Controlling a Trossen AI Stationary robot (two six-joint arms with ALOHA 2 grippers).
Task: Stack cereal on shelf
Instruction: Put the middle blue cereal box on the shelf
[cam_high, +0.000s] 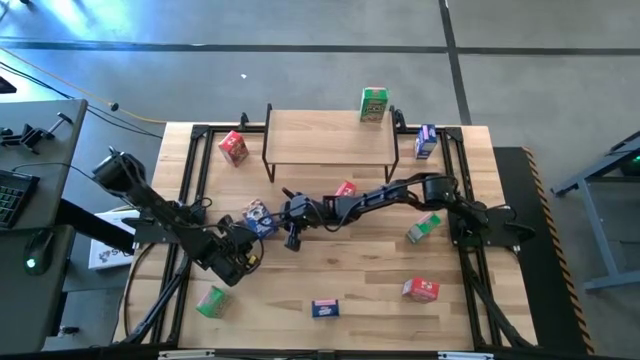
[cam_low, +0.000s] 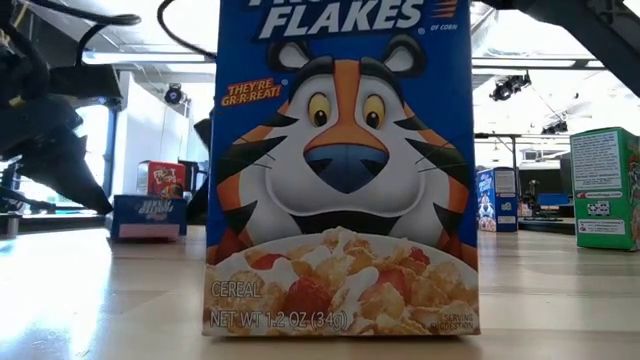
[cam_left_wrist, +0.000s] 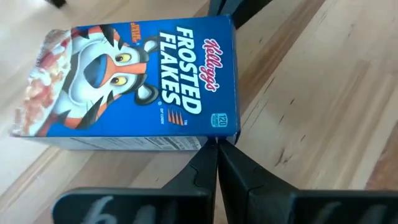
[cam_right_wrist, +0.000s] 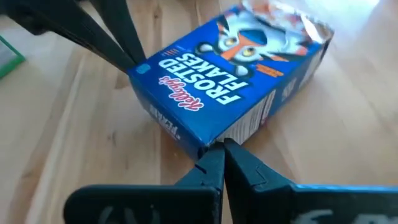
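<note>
Frosted Flakes box (cam_low: 343, 170) top cut off

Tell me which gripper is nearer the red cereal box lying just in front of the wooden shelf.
Right. The right gripper sits just beside the small red cardboard cereal box, its arm passing right by it. The left gripper is farther off, beyond the flat blue Frosted Flakes box.

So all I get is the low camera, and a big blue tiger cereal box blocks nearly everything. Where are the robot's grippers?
Observer: Both meet at another blue box, lying flat near the table's middle, in front of the shelf.
Operator: Are they holding it?
Observer: No. The left gripper and the right gripper are both shut, each with its tips right at the box's edge.
</note>
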